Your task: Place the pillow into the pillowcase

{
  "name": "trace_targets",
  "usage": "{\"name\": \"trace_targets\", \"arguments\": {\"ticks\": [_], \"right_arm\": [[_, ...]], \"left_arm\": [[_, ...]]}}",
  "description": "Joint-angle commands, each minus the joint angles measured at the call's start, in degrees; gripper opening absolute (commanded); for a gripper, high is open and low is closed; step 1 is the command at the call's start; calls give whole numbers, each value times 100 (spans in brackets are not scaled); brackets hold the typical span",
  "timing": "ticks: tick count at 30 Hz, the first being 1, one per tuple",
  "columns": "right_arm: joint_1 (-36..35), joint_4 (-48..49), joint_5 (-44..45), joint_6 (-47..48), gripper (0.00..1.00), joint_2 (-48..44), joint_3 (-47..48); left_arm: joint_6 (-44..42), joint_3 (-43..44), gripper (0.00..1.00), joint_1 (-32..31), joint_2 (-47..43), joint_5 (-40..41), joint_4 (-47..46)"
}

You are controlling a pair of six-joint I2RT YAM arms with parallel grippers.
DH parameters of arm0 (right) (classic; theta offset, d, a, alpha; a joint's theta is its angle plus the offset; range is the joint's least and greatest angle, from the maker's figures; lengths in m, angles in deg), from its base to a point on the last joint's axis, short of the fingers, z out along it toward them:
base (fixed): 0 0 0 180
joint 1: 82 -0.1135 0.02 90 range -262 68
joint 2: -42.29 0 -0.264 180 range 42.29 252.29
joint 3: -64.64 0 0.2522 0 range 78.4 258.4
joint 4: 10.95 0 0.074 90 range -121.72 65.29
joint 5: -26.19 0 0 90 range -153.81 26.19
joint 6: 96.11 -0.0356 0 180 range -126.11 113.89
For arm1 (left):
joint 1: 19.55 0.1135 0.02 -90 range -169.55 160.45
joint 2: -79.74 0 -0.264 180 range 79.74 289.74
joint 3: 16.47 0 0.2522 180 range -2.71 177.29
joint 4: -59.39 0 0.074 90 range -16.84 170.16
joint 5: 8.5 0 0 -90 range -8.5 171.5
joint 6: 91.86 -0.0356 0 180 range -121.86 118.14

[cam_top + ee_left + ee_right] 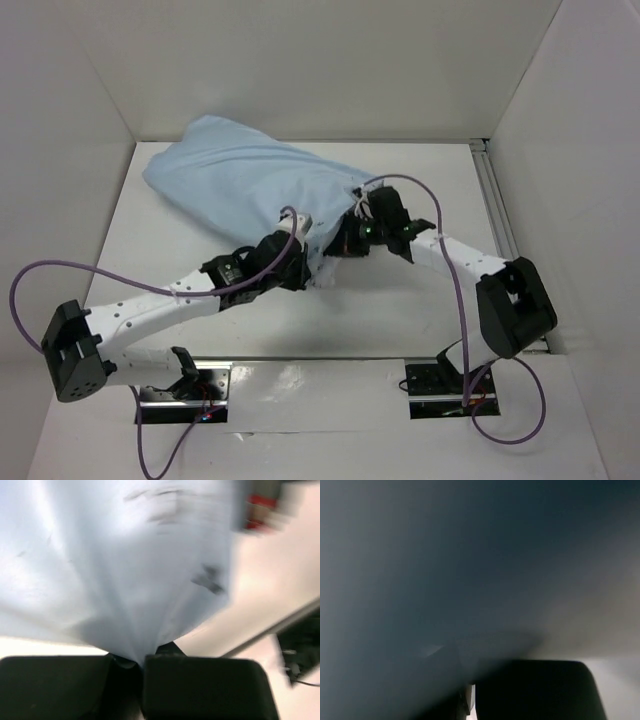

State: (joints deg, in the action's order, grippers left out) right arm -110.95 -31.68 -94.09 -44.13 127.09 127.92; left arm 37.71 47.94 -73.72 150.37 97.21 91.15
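Motion-blurred pillowcase [125,570], left wrist view

The pillowcase [245,185] is a light blue fabric sack that is held up over the white table, filled out and plump. It runs on a slant from the far left corner area towards the middle of the table. Its far end is rounded and full, with soft creases running along its length, and it narrows towards its near right end, where the cloth is drawn into tighter wrinkles. In the left wrist view the pillowcase [130,570] shows pale blue with a few blurred dark marks, its folds gathering to a tight bunch at the bottom. In the right wrist view the cloth [445,555] fills the frame in deep shadow. The pillow is hidden inside, showing only as the bulk under the blue fabric.
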Motion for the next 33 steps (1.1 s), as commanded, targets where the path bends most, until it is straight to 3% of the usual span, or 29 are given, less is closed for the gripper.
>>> {"name": "trace_targets", "arguments": {"ticks": [1,3,4,8,10,14,19,23,24,25,26,29,30,31,33], "right_arm": [[293,829,444,57,0,11,1625],[530,601,444,119,0,72,2287],[531,547,505,119,0,72,2795],[365,520,690,119,0,-156,3021],[171,616,813,119,0,-156,2488],[-451,1512,866,-442,0,483,1336],[-621,1865,673,-759,0,995,955],[-472,1086,865,-400,2,451,1015],[-471,822,1031,-260,8,337,1086],[-332,315,1129,-128,35,75,1173],[-278,57,1243,47,51,-76,1174],[73,-787,1569,346,80,-770,1043],[178,-998,1630,435,84,-954,982],[371,-1209,1770,523,87,-1295,929],[582,-1850,1920,778,90,-1596,840]], "left_arm": [[-598,1633,0,-111,-182,-1015,-272],[-1010,2567,0,-41,292,-1454,35],[-1143,3495,0,29,476,-1630,133],[-1496,5049,0,310,1241,-2622,476],[-1418,5139,0,433,1392,-2975,389],[-961,4429,0,706,1384,-3713,-250],[-319,3672,0,1022,1059,-4505,-964],[-257,3671,0,1400,926,-4699,-965],[-257,3723,0,1549,926,-4752,-887],[-257,3724,0,1628,926,-4752,-816],[-327,3802,0,1690,996,-4752,-668],[-380,3803,0,1875,1128,-4909,-596],[-380,3751,0,1875,1128,-4989,-430],[-441,3750,6,1875,1224,-5094,-324],[-643,3750,47,1875,1339,-5411,0]]}}
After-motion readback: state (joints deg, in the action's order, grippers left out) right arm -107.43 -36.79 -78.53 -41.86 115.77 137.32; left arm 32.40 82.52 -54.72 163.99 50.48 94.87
